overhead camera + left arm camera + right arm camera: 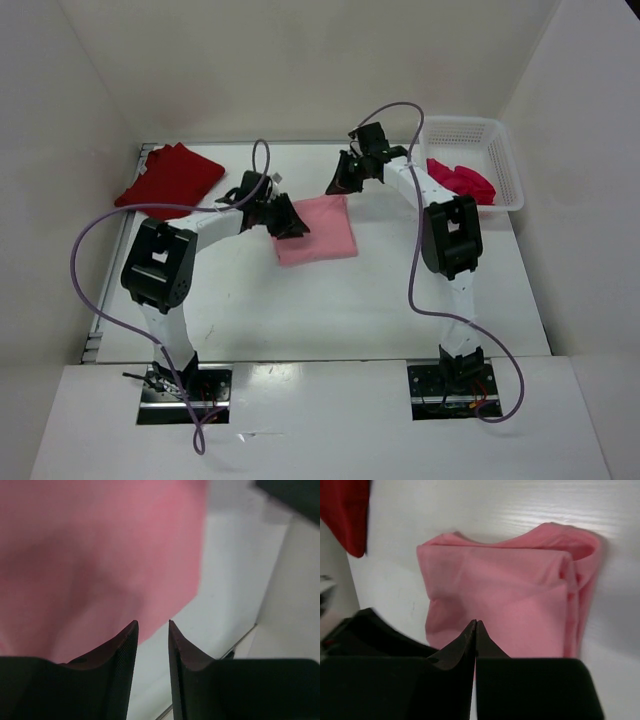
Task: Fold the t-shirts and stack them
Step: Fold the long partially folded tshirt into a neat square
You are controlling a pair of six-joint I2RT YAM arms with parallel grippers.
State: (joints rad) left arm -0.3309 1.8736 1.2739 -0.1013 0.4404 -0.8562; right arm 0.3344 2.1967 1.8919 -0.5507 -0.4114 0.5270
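Observation:
A folded light pink t-shirt (315,230) lies flat on the table's middle. My left gripper (290,222) hovers over its left edge, and in the left wrist view the left gripper (152,624) is open by a narrow gap, with only bare table between its fingers and the pink cloth (100,555) beyond them. My right gripper (340,180) hangs over the shirt's far edge. The right wrist view shows that gripper (476,622) shut and empty above the pink shirt (510,590). A dark red t-shirt (170,178) lies at the back left. A crimson t-shirt (462,180) sits crumpled in the basket.
A white mesh basket (505,150) stands at the back right corner. White walls enclose the table at the back and on both sides. The dark red shirt's corner (345,510) shows at the top left of the right wrist view.

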